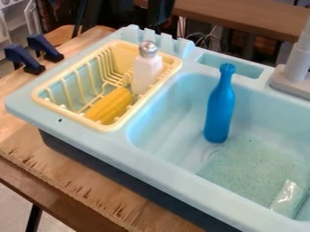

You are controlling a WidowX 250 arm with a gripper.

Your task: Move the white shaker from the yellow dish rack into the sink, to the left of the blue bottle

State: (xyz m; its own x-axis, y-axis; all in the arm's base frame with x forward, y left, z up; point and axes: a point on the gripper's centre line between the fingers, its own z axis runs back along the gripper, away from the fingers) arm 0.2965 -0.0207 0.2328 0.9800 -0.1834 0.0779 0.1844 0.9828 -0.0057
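At the top edge, the dark gripper [160, 12] hangs behind the sink's back rim, apart from the objects. A blue bottle [220, 106] stands in the basin of the light blue sink [176, 170], leaning slightly. In the cream dish rack [63, 111] at the left, a yellow corn cob [110, 105] lies near the front end. A pale shaker with a silver top [146, 68] is upright at the rack's right side, behind the corn.
The grey faucet base [290, 81] rises at the right. A speckled mat [251, 170] and a shiny clear piece [286, 195] are on the basin floor. Dark blue clamps [24, 59] grip the wooden table [72, 181] at the left.
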